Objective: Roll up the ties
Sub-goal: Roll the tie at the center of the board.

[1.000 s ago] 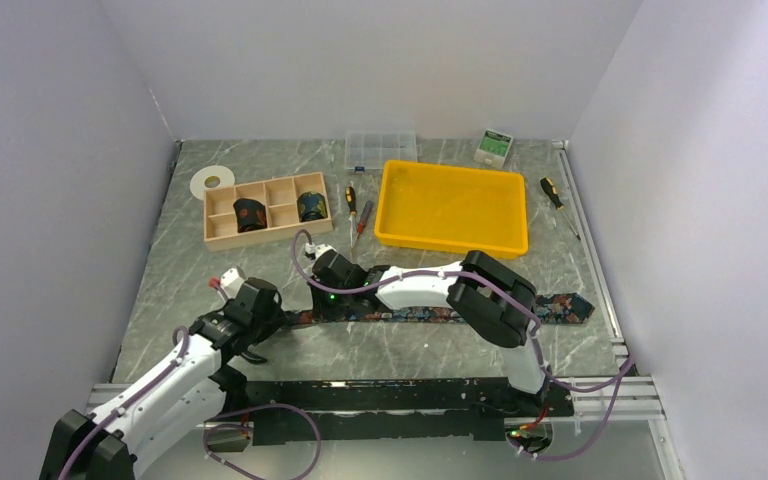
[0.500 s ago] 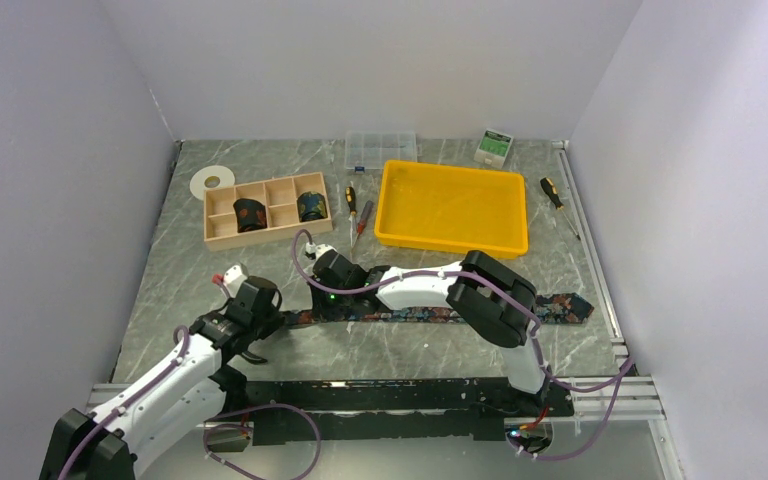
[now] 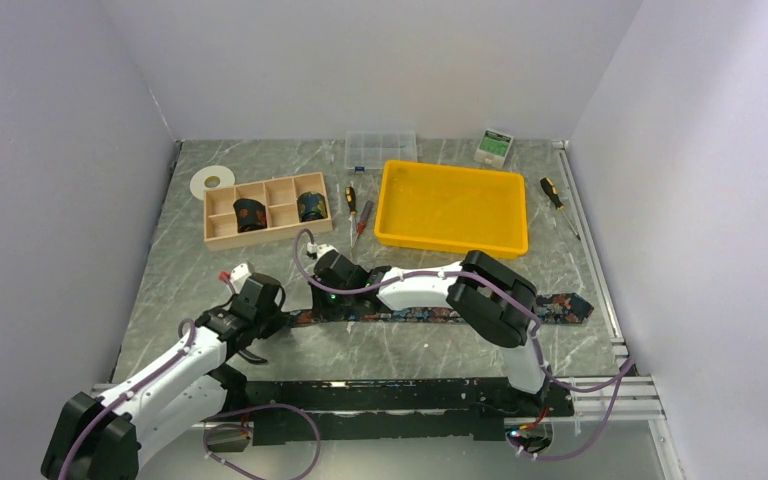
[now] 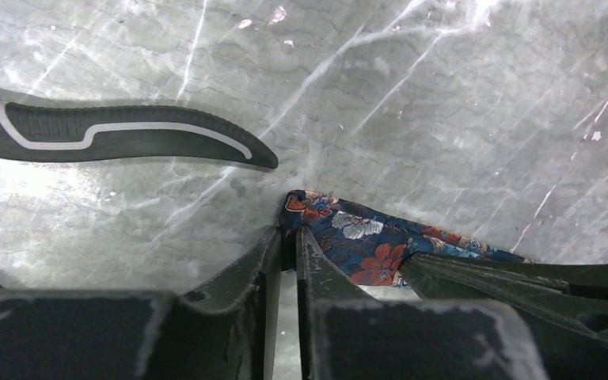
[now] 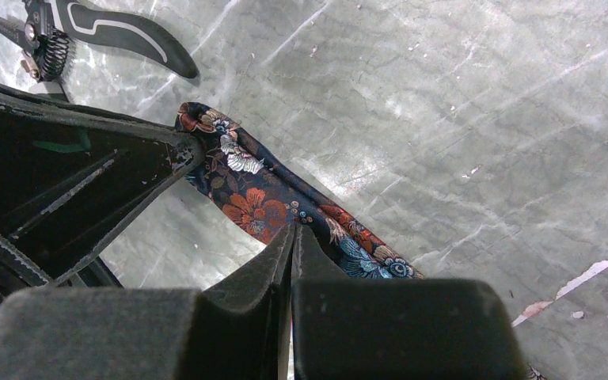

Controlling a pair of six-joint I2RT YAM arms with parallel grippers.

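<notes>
A long floral tie (image 3: pixel 430 313) lies flat across the table's front. My left gripper (image 3: pixel 272 320) is at its narrow left end. In the left wrist view that gripper (image 4: pixel 289 237) is shut on the tie's end (image 4: pixel 364 241), with fabric pinched between the fingers. My right gripper (image 3: pixel 322 302) is just to the right of it. In the right wrist view it (image 5: pixel 293 231) is shut, tips pressing down on the tie (image 5: pixel 245 190). Two rolled ties (image 3: pixel 250 213) (image 3: pixel 310 206) sit in a wooden divided box (image 3: pixel 222 238).
Black-handled pliers (image 4: pixel 127 134) lie just beyond the tie's left end. A yellow tray (image 3: pixel 452 241) stands behind the right arm. Screwdrivers (image 3: pixel 351 200) (image 3: pixel 552 192), a clear compartment case (image 3: pixel 381 148), a white tape ring (image 3: pixel 212 181) and a small green box (image 3: pixel 495 146) lie at the back.
The left gripper has closed on the tie's narrow end and edged slightly forward. The right arm has stayed where it was.
</notes>
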